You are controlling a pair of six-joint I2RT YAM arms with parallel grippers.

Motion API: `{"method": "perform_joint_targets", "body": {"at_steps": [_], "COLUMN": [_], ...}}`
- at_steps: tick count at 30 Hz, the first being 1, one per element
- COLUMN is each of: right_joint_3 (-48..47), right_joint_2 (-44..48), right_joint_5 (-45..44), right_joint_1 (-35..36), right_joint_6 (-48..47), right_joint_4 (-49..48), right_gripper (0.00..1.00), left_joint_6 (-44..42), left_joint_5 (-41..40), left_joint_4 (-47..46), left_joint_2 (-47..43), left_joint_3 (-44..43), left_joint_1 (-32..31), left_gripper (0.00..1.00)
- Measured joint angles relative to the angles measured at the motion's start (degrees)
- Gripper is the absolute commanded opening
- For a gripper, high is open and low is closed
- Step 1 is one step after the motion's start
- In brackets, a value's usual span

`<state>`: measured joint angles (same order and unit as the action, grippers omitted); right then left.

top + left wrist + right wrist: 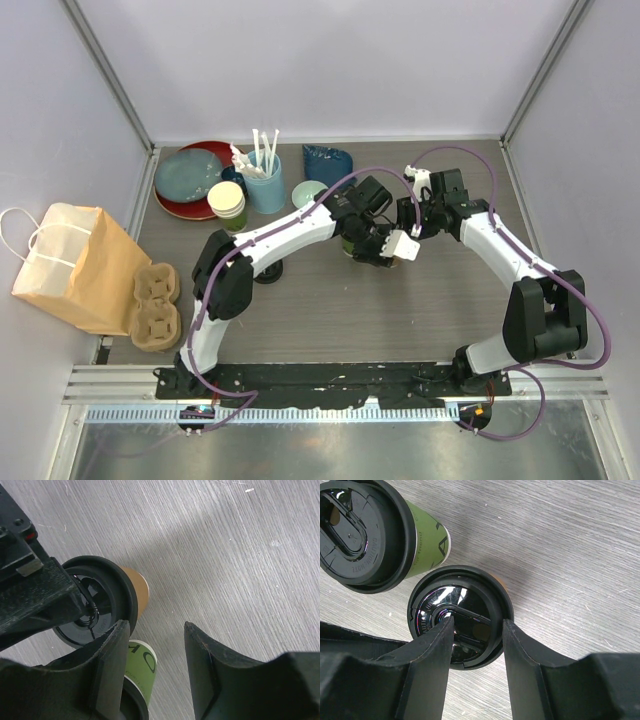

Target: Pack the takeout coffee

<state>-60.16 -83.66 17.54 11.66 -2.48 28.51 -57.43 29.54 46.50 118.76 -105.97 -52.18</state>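
The takeout coffee is two lidded paper cups standing side by side on the table. The brown cup (138,588) has a black lid (462,611). My right gripper (478,624) is open just above it, one finger over the lid's middle and the other outside its rim. The green cup (428,541) stands upright next to it, with its own black lid (357,530). My left gripper (156,626) is open over bare table, and the green cup (141,666) lies just outside its left finger. In the top view both wrists hide the cups.
A brown paper bag (70,265) stands at the left edge, a cardboard cup carrier (155,305) beside it. At the back are plates (195,180), a blue cup of utensils (263,182), a lidless cup stack (227,203), a small bowl (308,192) and a dark blue object (326,160).
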Motion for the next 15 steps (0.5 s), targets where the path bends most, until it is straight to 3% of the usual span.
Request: {"method": "perform_joint_targets", "body": {"at_steps": [15], "right_joint_3": [0.0], "right_joint_2": [0.0], "right_joint_5": [0.2], "right_joint_1": [0.0], "right_joint_6": [0.0], "right_joint_4": [0.0], "right_gripper": [0.49], "left_joint_6": [-0.9], "left_joint_5": [-3.1], "left_joint_4": [-1.5], "left_joint_2": [0.2], "left_joint_3": [-0.5], "left_joint_1": [0.0], "left_gripper": [0.5]}}
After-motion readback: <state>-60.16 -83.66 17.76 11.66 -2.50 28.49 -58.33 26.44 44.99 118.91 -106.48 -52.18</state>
